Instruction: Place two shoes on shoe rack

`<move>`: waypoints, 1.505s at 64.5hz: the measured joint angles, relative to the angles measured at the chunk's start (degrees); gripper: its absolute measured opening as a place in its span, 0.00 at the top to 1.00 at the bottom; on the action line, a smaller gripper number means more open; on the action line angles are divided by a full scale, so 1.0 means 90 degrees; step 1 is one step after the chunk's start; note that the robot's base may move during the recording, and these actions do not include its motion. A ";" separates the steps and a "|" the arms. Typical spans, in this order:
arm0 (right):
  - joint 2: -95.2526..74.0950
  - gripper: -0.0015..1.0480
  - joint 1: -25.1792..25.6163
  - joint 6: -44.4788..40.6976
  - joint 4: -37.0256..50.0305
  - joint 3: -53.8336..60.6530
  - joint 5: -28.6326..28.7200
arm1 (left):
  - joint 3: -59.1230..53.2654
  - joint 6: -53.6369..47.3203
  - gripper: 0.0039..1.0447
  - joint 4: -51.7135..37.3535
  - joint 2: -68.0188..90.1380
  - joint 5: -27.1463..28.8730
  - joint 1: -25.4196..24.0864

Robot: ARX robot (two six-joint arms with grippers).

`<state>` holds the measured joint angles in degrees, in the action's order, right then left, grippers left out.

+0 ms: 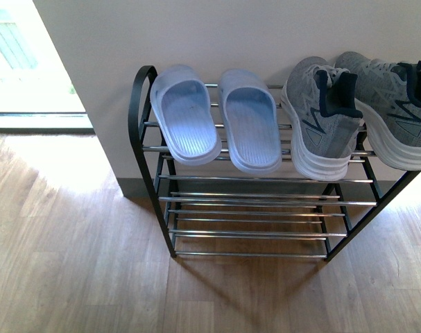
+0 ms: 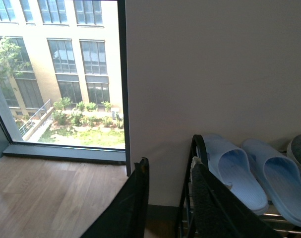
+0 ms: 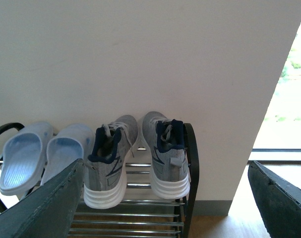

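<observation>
Resting place: both pairs sit on the top tier of the shoe rack [image 1: 144, 132], heels hanging out past the front bar
Slide sandals [image 1: 217, 118]: pale blue moulded slides, ribbed footbeds, side by side at the rack's left end, toes toward the wall
Grey sneakers [image 1: 359, 111]: knit uppers, navy collars, thick white grooved soles, just beside the sandals at the right end; they lean on the wall, likely so the long soles bridge the thin bars
Rack build: black frame with rounded side hoops, thin chrome rods in several tiers, lower tiers bare
Left gripper [image 2: 167, 208]: dark padded fingers parted, nothing between them, near the rack's left hoop
Right gripper [image 3: 165, 203]: fingers spread wide, released, the sneakers seen between them
Task standing: judged done, shoes all racked
Floor [image 1: 71, 263]: wood planks
</observation>
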<state>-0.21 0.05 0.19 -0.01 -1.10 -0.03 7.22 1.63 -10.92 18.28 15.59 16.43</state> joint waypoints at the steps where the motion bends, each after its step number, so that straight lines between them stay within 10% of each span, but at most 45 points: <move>1: 0.0000 0.09 0.0000 0.0000 0.0000 0.0000 0.0000 | -0.0015 -0.0012 0.79 0.0015 -0.0024 -0.0046 -0.0036; 8: 0.0000 0.09 0.0000 0.0000 0.0000 0.0000 0.0000 | -0.0151 -0.0063 0.98 0.0112 -0.0284 -0.0389 -0.0406; 26: 0.0000 0.09 0.0000 0.0000 0.0000 0.0000 -0.0005 | -0.0454 -0.0119 0.99 0.1209 -0.1569 -0.1644 -0.1761; 67: 0.0000 0.09 0.0000 0.0000 0.0000 0.0000 0.0002 | -0.0702 -0.0126 0.99 0.1217 -0.1933 -0.1717 -0.1797; 97: 0.0000 0.09 0.0000 -0.0002 0.0000 0.0000 0.0002 | -0.0702 -0.0126 0.22 0.1217 -0.1936 -0.1717 -0.1797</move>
<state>-0.21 0.05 0.16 -0.01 -1.10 -0.01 0.91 0.49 0.03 0.86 0.14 0.25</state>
